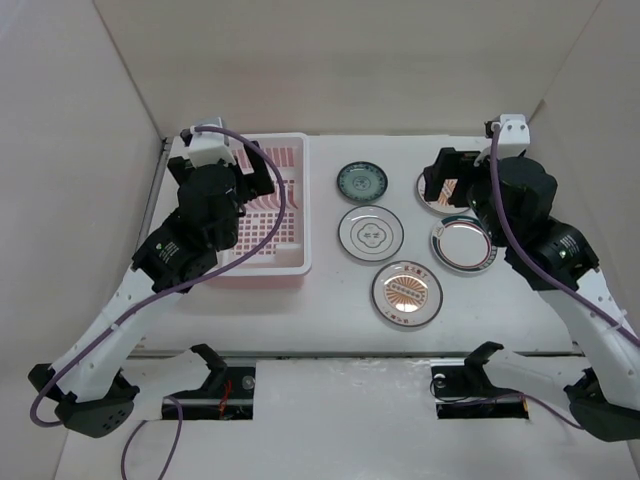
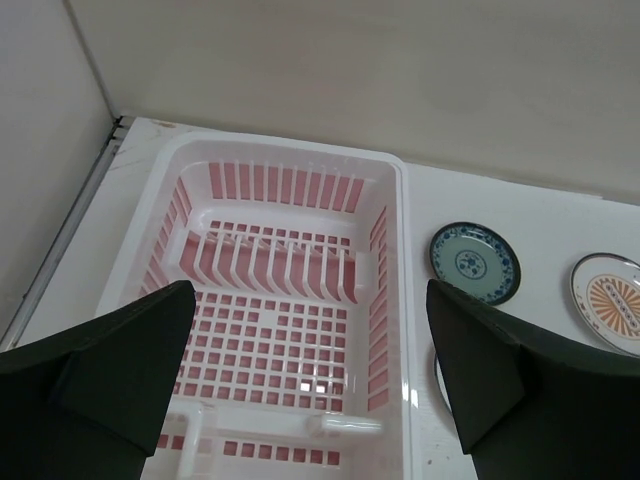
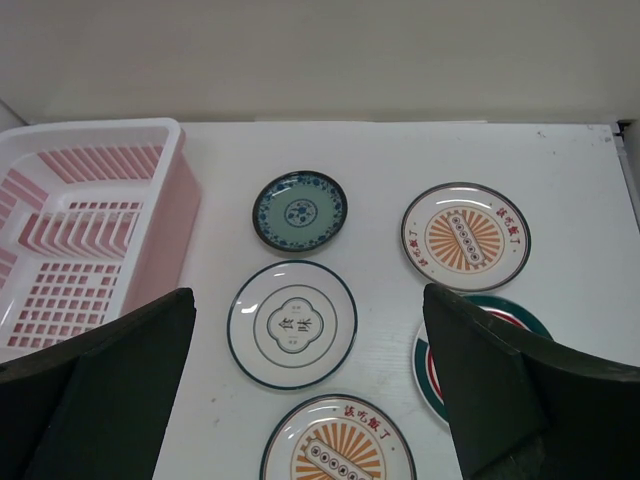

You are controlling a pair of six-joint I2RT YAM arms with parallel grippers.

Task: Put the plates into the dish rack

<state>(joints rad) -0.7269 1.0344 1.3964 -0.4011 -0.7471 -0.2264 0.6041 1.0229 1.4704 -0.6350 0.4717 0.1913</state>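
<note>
Here, the left gripper gapes wide above the dish rack; the right gripper gapes wide above the plates.

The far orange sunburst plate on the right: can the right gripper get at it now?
Probably yes: the right gripper hangs open above the far sunburst plate, which lies flat with nothing on it.
</note>
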